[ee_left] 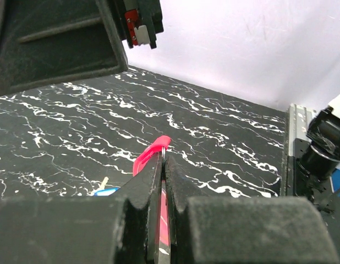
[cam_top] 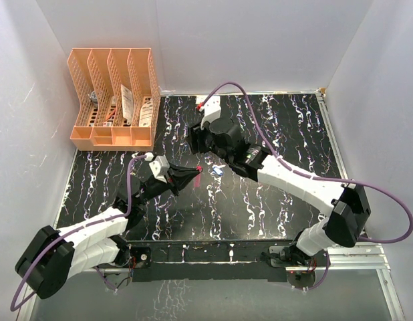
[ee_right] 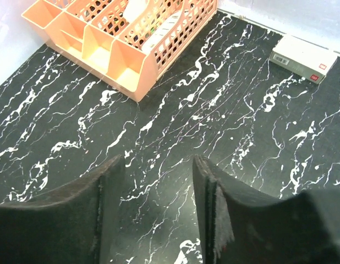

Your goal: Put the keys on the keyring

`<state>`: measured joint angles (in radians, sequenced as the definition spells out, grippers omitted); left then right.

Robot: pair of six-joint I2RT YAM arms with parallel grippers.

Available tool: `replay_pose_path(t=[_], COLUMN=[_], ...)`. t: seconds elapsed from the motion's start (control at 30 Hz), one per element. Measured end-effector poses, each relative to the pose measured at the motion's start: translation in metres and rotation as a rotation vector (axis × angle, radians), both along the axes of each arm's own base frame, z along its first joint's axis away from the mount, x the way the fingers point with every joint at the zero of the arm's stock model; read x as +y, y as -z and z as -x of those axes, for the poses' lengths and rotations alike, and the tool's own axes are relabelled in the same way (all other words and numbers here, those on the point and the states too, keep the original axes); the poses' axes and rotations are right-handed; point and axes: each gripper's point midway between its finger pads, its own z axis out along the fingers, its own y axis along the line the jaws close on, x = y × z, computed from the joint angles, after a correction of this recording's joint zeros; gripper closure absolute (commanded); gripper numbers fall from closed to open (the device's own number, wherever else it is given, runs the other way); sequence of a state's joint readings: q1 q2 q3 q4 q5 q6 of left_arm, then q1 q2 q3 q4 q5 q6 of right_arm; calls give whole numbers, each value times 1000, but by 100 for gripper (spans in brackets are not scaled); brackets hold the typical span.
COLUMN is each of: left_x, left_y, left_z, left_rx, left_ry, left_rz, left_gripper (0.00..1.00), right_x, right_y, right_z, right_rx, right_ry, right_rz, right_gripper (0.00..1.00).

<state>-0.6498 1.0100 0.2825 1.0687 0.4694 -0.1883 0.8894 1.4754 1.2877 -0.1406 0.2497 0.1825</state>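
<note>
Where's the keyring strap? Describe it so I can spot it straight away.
Look at the middle of the black marbled table, where the left fingers meet. The strap is the narrow strip pinched between them, tip poking out. Its bright red-pink stands out against everything black around it.

right claw [cam_top: 195, 142] mid-table, orange rack [cam_top: 114, 100] back-left, front open

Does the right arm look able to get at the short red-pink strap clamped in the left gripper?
Probably yes, and not only at its tip. The left gripper is shut on the red-pink strap, leaving a good length hanging below the fingers. The right gripper is open, empty and close by.
</note>
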Motion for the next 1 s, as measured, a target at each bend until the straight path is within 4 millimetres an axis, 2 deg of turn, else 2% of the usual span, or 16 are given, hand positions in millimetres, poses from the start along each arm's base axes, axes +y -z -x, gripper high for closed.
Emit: replay_pose_path(t=[0.1, 0.33, 0.67, 0.8, 1.0], left_x=[5, 16, 36, 38, 39], left_y=[0, -10, -38, -37, -33], left_z=[-5, -12, -23, -29, -33], left_rx=[5, 14, 30, 65, 105], left_ry=[-43, -112, -173, -169, -129], left_rz=[27, 103, 253, 283, 299], left_gripper=[100, 100, 100, 100, 100], right_x=[0, -8, -43, -52, -55], right_y=[-4, -11, -39, -35, -16], right_z=[-6, -11, 29, 36, 42], right_rx=[-3, -12, -64, -65, -34], right_ry=[-3, 4, -38, -33, -51], right_rz=[-15, -36, -127, -141, -123], right_gripper=[42, 43, 49, 45, 42])
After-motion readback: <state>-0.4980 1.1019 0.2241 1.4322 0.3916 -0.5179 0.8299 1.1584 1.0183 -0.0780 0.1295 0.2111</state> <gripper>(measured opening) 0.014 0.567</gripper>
